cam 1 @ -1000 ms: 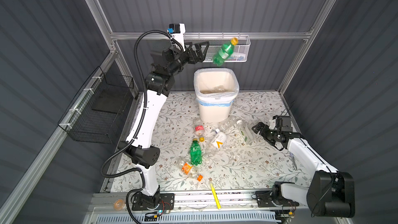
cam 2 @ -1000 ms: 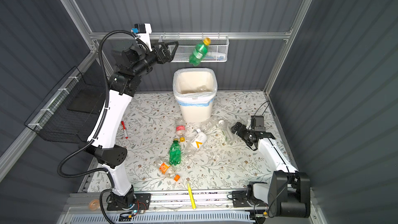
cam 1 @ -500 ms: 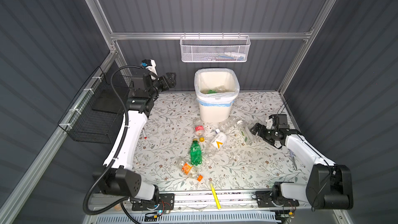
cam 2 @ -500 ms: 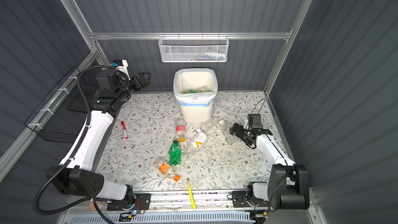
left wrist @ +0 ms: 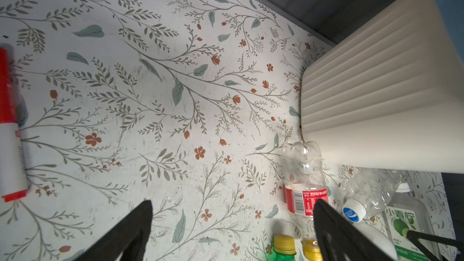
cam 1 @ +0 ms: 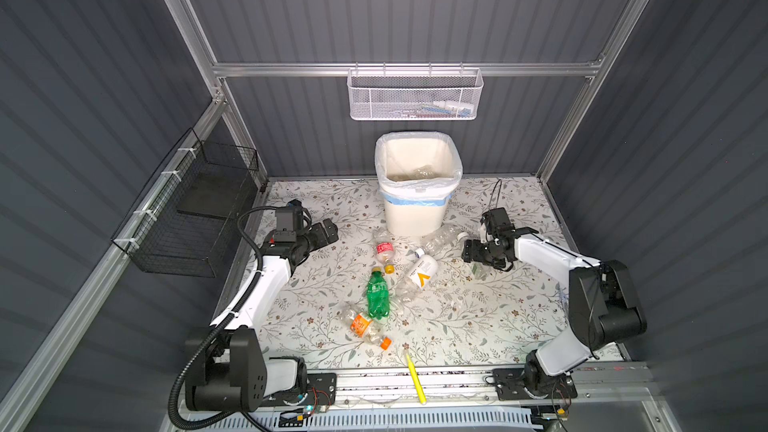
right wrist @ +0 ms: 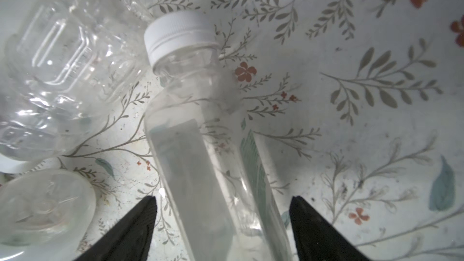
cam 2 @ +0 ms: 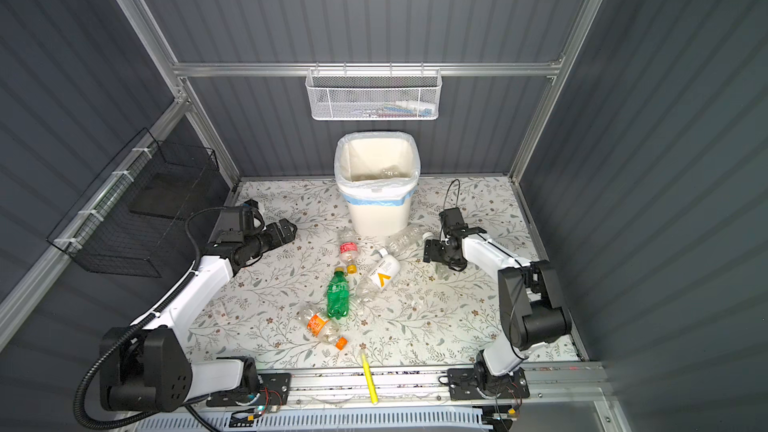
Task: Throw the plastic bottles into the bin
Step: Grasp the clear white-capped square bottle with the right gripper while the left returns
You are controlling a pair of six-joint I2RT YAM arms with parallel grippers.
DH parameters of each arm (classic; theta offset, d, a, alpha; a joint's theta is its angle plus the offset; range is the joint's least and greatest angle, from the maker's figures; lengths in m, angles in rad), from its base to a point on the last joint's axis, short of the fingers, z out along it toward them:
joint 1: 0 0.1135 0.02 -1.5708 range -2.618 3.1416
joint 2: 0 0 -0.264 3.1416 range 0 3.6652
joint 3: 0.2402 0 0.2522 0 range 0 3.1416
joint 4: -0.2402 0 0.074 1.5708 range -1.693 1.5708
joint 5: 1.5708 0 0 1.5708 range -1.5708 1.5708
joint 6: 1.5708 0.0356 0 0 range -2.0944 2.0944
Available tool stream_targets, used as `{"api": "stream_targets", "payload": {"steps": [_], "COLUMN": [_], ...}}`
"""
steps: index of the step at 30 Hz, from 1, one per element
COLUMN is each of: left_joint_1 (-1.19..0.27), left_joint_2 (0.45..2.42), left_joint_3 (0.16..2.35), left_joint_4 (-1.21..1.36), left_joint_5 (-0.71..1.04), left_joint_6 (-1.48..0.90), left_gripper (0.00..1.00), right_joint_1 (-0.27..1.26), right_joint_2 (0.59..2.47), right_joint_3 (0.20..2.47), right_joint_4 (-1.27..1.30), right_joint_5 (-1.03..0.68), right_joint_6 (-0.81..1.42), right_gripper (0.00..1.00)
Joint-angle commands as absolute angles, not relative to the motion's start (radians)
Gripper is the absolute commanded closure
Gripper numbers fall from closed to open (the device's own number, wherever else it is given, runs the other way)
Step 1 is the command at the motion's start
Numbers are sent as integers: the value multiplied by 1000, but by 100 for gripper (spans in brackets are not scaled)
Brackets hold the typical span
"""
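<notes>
The cream-white bin (cam 1: 411, 218) (cam 2: 376, 214) stands at the back of the mat with bottles inside. In both top views several plastic bottles lie in front of it: a green one (cam 1: 377, 295), a red-labelled one (cam 1: 384, 249), a white-labelled one (cam 1: 419, 278) and an orange-labelled one (cam 1: 363, 326). My left gripper (cam 1: 328, 232) (left wrist: 232, 204) is open and empty, low over the mat left of the red-labelled bottle (left wrist: 305, 197). My right gripper (cam 1: 471, 251) (right wrist: 223, 200) is open astride a clear white-capped bottle (right wrist: 200, 121), with a gap showing on each side.
A yellow pen (cam 1: 415, 376) lies at the front edge. A white mesh basket (cam 1: 415, 95) hangs on the back wall and a black wire basket (cam 1: 195, 209) on the left wall. A red marker (left wrist: 8, 121) lies left of my left gripper. A crumpled clear bottle (right wrist: 62, 59) lies beside the right gripper.
The green bottle that was in the air over the bin has dropped in. My left arm swung down from the bin to the mat's left. The right jaws narrowed around the clear bottle.
</notes>
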State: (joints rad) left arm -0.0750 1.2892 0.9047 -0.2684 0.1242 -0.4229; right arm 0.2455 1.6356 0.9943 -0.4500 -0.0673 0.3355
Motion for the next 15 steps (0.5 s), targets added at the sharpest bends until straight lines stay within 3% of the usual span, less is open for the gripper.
{"api": "stream_targets", "payload": {"steps": [1,7,15], "left_joint_1": [-74,-73,-72], "left_joint_2": [1256,1272,1326], "left_joint_3": [889,858,856], "left_joint_4": [-250,-214,-165], "left_joint_5": [138,151,188], "left_joint_6": [-429,-436,-443], "left_gripper": [1,1,0], "right_joint_1": [267,268,195], "right_joint_2": [1665,1635,1468], "right_joint_3": [1025,965,784], "right_joint_4": [-485,-467,-400], "right_joint_5": [0,5,-42], "right_joint_6": [335,380,526], "right_gripper": [24,42,52]}}
